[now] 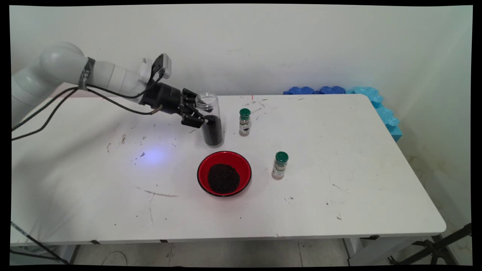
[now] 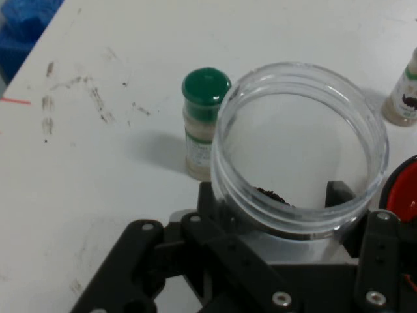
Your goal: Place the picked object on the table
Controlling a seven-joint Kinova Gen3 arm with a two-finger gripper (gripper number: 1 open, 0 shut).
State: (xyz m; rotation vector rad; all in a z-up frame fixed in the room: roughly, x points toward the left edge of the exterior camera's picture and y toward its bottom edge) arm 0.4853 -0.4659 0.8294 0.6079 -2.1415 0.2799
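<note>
Here, gripper (image 1: 201,114) clamped around clear jar (image 1: 211,120) seemingly half full of dark grains, red bowl (image 1: 224,174) at its 6 o'clock, green-capped shaker (image 1: 244,122) at 3 o'clock.

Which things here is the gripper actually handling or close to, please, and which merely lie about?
In hand or close:
- gripper, shut on the clear jar of dark grains
- red bowl holding dark grains

Lying about:
- far spice bottle
- near spice bottle
- blue foam
</note>
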